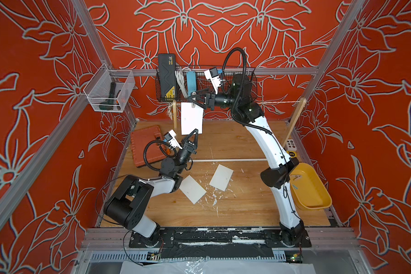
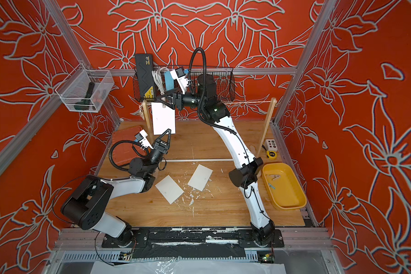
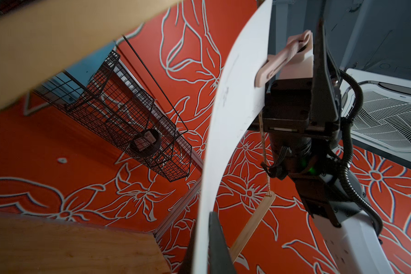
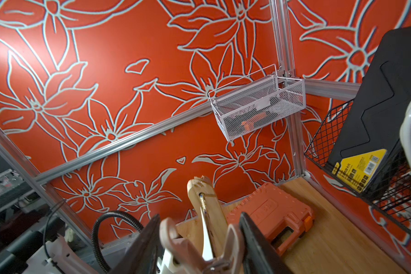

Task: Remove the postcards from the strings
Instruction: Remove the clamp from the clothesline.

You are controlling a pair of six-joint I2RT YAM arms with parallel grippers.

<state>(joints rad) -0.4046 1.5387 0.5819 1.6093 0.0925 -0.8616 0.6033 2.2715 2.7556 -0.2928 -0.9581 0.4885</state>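
Left jaws pinch the hanging postcard [image 1: 191, 118] by its bottom edge, apparently steadying it, while right jaws straddle the clothespeg [image 4: 199, 249] pinning its top to the string [image 1: 278, 102], grip uncertain; two freed postcards [image 1: 192, 189] [image 1: 221, 177] lie on the bench [image 1: 247, 201] below.

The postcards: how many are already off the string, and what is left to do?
Done: two cards lie flat on the table. In hand: the hanging card is pegged to the string. The left hand is shut on its lower edge, and the right hand has its jaws around the peg, though a squeeze is not certain. Left: open the peg and pull this last card free.
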